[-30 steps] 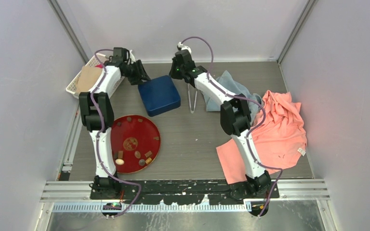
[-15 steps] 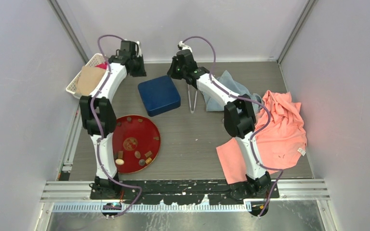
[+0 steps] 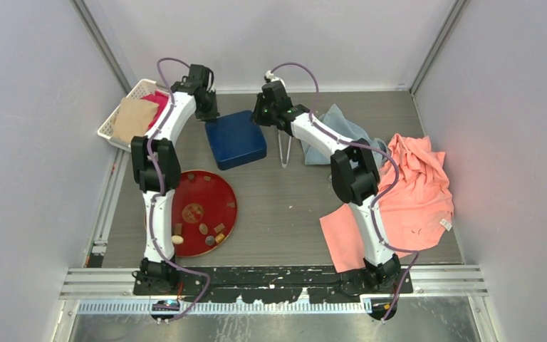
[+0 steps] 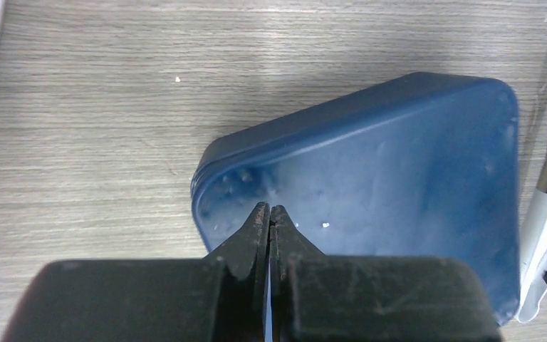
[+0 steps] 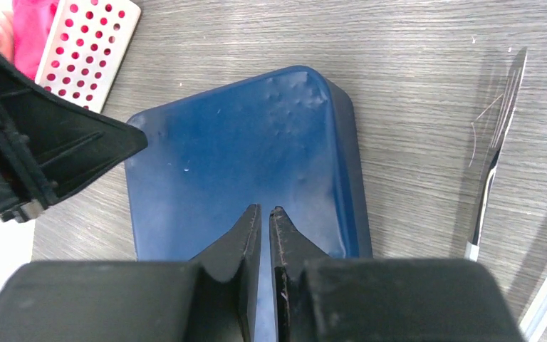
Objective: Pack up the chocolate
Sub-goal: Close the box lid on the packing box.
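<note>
Grey wood-grain counter [image 3: 285, 206] inside a pale-walled booth with metal framing down the corners and a metal rail along the near edge. The chocolate [image 3: 204, 229] sits on a round red plate [image 3: 199, 192] at the near left, a handful of small brown, tan and pale pieces, mostly on the near half of the plate plus a few round the rim. A square blue box [image 3: 235, 139] with rounded corners is at the far middle, and both arms reach out to it. The left gripper [image 4: 269, 209] has its fingers pressed right together with nothing between them, tips over the box's far left corner. The right gripper [image 5: 266, 209] is pretty much the same, only a hairline slit between the fingers and nothing pinched, hanging over the right side of the box top. Can't tell whether either one actually touches the box. Metal tongs [image 3: 285, 146] lie just right of the box. A white perforated basket [image 3: 107, 132] at the far left holds something tan and something pink. A blue-grey cloth [image 3: 335, 125] and a big salmon cloth [image 3: 413, 192] are bunched up on the right, partly hidden behind the right arm. The box top is solid, so its inside is hidden.
</note>
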`<state>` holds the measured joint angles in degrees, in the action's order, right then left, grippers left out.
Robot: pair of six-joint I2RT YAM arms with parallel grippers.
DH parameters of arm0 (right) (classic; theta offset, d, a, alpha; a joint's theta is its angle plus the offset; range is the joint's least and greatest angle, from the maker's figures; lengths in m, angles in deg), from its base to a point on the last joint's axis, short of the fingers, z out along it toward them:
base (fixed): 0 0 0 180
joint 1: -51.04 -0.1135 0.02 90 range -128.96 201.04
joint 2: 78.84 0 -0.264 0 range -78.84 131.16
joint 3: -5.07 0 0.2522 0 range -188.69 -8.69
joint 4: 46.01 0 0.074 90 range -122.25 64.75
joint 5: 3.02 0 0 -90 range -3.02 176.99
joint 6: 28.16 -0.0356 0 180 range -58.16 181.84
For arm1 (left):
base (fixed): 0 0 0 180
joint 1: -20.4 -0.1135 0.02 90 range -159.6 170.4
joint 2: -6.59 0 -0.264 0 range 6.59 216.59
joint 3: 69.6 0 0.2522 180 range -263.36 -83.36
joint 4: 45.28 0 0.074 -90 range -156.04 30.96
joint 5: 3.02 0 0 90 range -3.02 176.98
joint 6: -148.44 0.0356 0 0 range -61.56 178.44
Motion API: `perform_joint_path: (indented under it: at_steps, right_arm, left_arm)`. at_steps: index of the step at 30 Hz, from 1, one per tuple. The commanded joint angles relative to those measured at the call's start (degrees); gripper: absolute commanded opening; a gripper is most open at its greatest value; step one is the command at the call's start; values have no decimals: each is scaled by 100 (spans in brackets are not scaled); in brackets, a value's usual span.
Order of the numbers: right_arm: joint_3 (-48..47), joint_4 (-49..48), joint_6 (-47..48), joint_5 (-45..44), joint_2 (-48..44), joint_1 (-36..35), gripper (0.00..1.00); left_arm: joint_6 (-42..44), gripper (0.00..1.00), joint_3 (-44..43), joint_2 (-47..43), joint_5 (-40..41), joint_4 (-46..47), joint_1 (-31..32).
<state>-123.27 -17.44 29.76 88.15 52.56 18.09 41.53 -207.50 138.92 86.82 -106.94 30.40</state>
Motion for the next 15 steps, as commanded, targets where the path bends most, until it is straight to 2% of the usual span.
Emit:
perform_joint_path:
  at_steps: [1,5,8,11,15]
  right_arm:
    - [76,-342,-53,17,-715,-21,15]
    - [130,-394,-53,24,-798,-21,16]
    - [103,-383,-53,48,-761,-23,16]
    - [76,-348,-108,87,-684,-24,16]
    - [89,-326,-175,120,-595,-21,15]
  left_arm:
    - [145,0,-73,-1087,507,340,84]
    - [231,0,-99,-1451,1055,592,101]
    - [340,0,-315,-1313,1381,463,99]
    - [332,0,-607,-884,1410,129,99]
    - [113,0,-318,-382,1039,45,107]
